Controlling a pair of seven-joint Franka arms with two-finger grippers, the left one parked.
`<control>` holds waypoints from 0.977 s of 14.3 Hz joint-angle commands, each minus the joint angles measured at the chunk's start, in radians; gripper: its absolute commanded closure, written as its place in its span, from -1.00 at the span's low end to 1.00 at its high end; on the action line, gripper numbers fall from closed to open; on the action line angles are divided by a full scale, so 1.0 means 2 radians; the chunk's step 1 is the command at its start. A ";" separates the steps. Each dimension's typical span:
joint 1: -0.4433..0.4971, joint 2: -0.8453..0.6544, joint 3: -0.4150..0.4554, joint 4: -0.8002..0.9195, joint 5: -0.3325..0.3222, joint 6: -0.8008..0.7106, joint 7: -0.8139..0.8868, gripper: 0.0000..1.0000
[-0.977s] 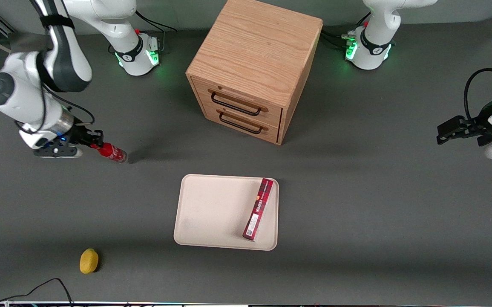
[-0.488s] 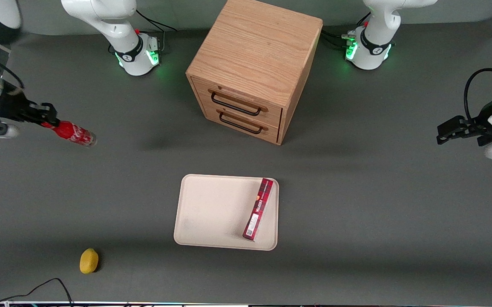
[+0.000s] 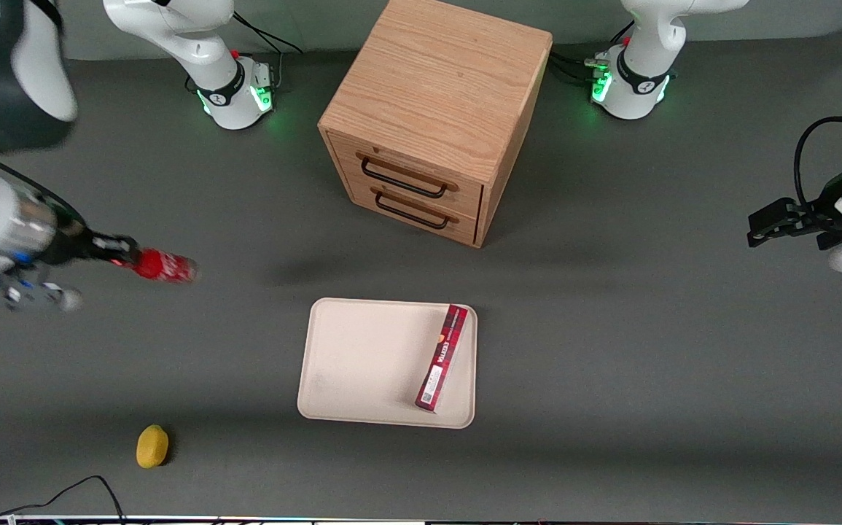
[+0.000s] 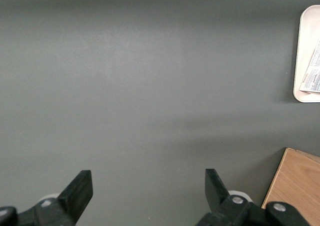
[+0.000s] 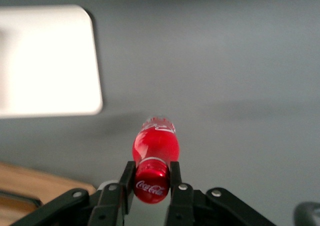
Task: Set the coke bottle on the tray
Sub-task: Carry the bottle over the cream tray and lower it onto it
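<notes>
Coke bottle (image 3: 164, 265): red cap with white script, red label, clear base. End effector (image 5: 151, 187): black, closed on the cap. Tray (image 3: 362, 364): cream-beige. Box (image 3: 442, 357): dark red, white end panel. Fruit (image 3: 151, 446): yellow. Cabinet (image 3: 435, 95): light wood, 2 black handles. Surface (image 3: 610, 328): dark grey.

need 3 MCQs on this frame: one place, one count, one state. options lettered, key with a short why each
1. Where is the dark-red box?
A) on the tray
B) on the cabinet
C) beside the fruit

2. How many drawer handles show on the wooden cabinet?
A) one
B) two
C) four

3. What is the state of the coke bottle?
A) lying on the tray
B) standing on the table
C) held by its cap end in the gripper

Key: 1 A, the box lies on the tray, along the edge toward the parked arm's end. 2 B, two black handles, one above the other. 3 C, the gripper has its fingers clamped on the red cap, off the tray.
</notes>
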 commanded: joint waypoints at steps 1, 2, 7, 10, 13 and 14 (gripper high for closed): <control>0.041 0.113 -0.006 0.138 -0.007 -0.001 0.070 1.00; 0.045 0.124 -0.006 0.137 -0.007 0.031 0.079 1.00; 0.096 0.197 -0.025 0.137 -0.009 0.147 0.115 1.00; 0.134 0.224 -0.062 0.137 -0.009 0.186 0.116 1.00; 0.145 0.234 -0.062 0.136 -0.009 0.205 0.122 1.00; 0.145 0.235 -0.062 0.134 -0.009 0.210 0.122 1.00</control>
